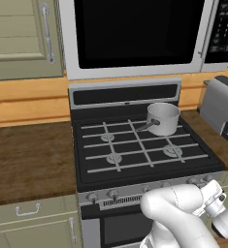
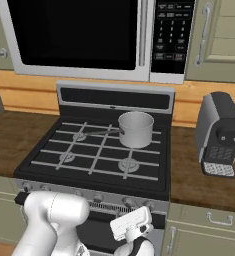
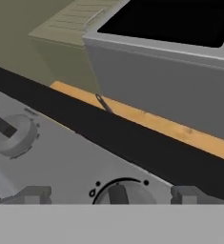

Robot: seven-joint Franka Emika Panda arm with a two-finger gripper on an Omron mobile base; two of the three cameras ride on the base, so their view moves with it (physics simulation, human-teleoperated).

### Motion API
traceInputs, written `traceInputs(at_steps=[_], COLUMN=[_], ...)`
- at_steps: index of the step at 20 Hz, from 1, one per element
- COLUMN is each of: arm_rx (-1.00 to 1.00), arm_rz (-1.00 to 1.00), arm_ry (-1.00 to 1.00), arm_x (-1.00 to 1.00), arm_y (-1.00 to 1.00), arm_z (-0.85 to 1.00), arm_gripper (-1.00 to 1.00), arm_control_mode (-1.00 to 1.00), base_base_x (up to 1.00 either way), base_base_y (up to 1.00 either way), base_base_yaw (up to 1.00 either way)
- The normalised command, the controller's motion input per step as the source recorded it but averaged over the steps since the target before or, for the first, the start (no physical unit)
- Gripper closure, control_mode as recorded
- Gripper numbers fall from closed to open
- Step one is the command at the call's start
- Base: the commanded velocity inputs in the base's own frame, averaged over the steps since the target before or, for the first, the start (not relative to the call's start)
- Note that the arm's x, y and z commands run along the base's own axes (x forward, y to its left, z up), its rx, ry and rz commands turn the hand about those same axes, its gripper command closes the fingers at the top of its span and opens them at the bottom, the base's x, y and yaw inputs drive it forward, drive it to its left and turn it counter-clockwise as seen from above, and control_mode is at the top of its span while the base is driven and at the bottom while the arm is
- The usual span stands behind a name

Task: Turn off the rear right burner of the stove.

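The stove (image 1: 135,145) is showing matt black enamel with brushed silver metal trim; the saucepan (image 1: 163,117) is presenting smooth metal; the worktop (image 1: 28,160) is displaying dark wood grain.

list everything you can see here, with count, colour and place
stove: 1, black with silver trim, centre between the counters
burners: 4, grey, under pale grate bars
knobs: small, silver, along the stove front; count unclear
pot: 1, silver, on the rear right burner, handle pointing left
microwave: 1, silver with black window, above the stove
coffee machine: 1, grey and black, on the counter right of the stove
counters: 2, brown wood, either side of the stove
cabinets: pale green, above and below the counters
arm: 1, white, low in front of the stove
gripper: 1, dark tips either side of a knob, apart from it
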Motion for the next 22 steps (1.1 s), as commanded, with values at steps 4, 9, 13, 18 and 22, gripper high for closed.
traceInputs(at_steps=[4, 9, 13, 18, 22], arm_rx=[0.0, 0.0, -0.01, -0.01, -0.12], arm_rz=[0.0, 0.0, -0.01, -0.03, -0.09], arm_ry=[0.0, -0.01, -0.04, 0.0, 0.04], arm_x=[0.13, -0.02, 0.03, 0.13, 0.17], arm_y=[-0.33, -0.08, -0.14, -0.25, -0.03], arm_z=[0.0, 0.0, 0.0, -0.02, -0.31], arm_gripper=[-1.0, -1.0, -1.0, -1.0, -1.0], arm_control_mode=[-1.0, -1.0, -1.0, -1.0, -1.0], base_base_x=[0.0, 0.0, 0.0, 0.0, 0.0], base_base_y=[0.0, 0.0, 0.0, 0.0, 0.0], base_base_yaw=[0.0, 0.0, 0.0, 0.0, 0.0])
